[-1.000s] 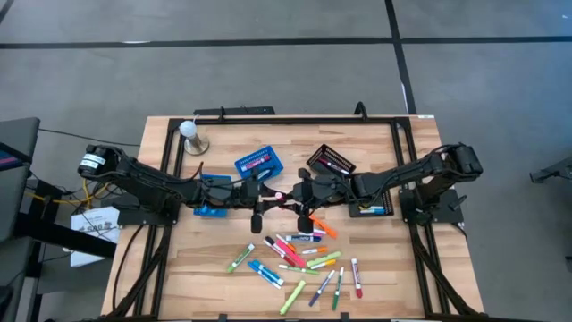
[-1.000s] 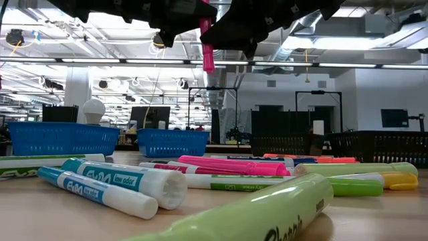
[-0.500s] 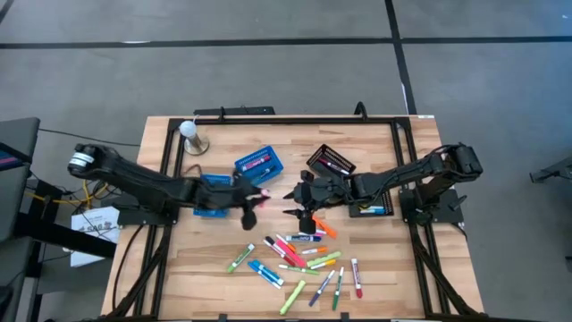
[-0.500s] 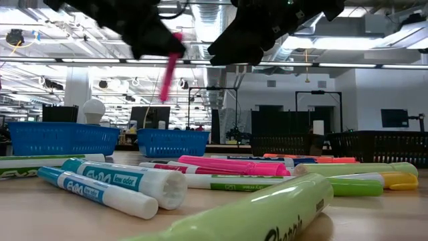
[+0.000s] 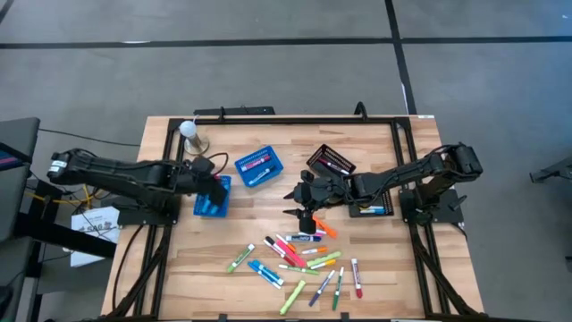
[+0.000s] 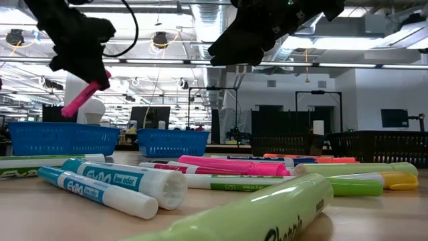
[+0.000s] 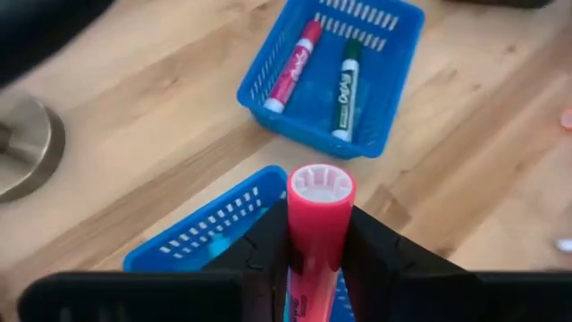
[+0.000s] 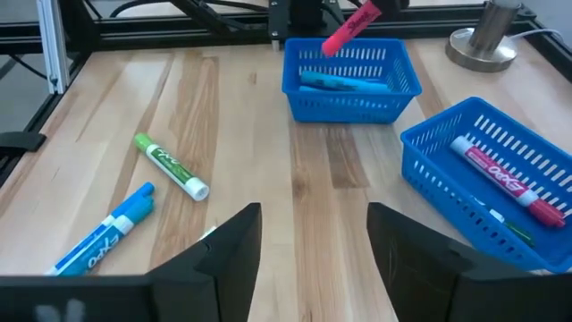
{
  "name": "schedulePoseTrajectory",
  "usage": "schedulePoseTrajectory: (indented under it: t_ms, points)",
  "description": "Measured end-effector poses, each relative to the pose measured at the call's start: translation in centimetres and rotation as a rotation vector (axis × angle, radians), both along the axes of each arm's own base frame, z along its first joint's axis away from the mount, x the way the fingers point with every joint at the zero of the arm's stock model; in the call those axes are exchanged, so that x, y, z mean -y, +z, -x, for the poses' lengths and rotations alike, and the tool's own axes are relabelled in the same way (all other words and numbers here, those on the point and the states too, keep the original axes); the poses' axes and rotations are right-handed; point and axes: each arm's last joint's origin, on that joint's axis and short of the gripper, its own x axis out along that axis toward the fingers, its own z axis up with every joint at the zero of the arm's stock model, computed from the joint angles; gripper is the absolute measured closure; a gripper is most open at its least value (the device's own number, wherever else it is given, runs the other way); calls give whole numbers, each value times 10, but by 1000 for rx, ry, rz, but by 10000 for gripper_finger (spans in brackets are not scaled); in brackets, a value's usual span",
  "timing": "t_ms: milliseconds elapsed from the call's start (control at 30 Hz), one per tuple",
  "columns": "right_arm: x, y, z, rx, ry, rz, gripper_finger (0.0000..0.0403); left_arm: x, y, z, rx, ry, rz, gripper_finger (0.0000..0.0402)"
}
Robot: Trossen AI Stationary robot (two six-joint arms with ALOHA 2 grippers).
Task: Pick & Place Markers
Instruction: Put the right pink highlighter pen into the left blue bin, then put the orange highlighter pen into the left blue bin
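Table [image 5: 375, 268]: pale wood planks, visible grain, matt. Blue baskets [image 8: 350, 80]: slotted plastic, slight sheen. Pink marker [image 7: 317, 224]: smooth glossy plastic, ribbed cap end. Left gripper [image 7: 313, 268] fingers: matt black plastic. Round base [image 7: 27, 148] at far left: brushed metal.

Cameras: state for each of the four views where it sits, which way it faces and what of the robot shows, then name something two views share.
High view: above the table, looking straight down; both arms show, the left gripper over a blue basket.
Low view: at table-top height, looking level across the markers; both arms hang in from above.
Left wrist view: on the left arm, looking past its fingers, which clamp a pink marker.
Right wrist view: on the right arm, looking across the table; its open fingers show.
Shared: that pink marker also appears in the low and right wrist views.
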Motion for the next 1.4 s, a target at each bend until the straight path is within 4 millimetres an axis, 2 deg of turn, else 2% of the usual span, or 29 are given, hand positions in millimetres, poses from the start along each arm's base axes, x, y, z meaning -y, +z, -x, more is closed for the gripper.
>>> schedulePoseTrajectory:
  t_ms: [267, 433, 633, 867, 1000, 1233, 1400]
  points:
    - [-1, 0, 0, -1, -15, -29, 224, -4, -42, 1, -132, 84, 92, 321]
    - [-1, 0, 0, -1, -15, -29, 228, -7, -54, 0, -138, 126, 101, 320]
    - [-1, 0, 0, -1, -16, -30, 226, -8, -53, -1, -131, 119, 95, 313]
    - [-1, 0, 0, -1, -15, -30, 230, -8, -53, -1, -127, 114, 89, 262]
    - [-1, 0, 0, -1, -14, -30, 232, -8, -52, -4, -114, 88, 53, 249]
    - [-4, -4, 3, -65, 80, -93, 232, -5, -37, -23, 94, -45, -1, 254]
    - [-16, -25, 0, -156, 117, -132, 233, 4, -19, -37, 271, -208, -102, 262]
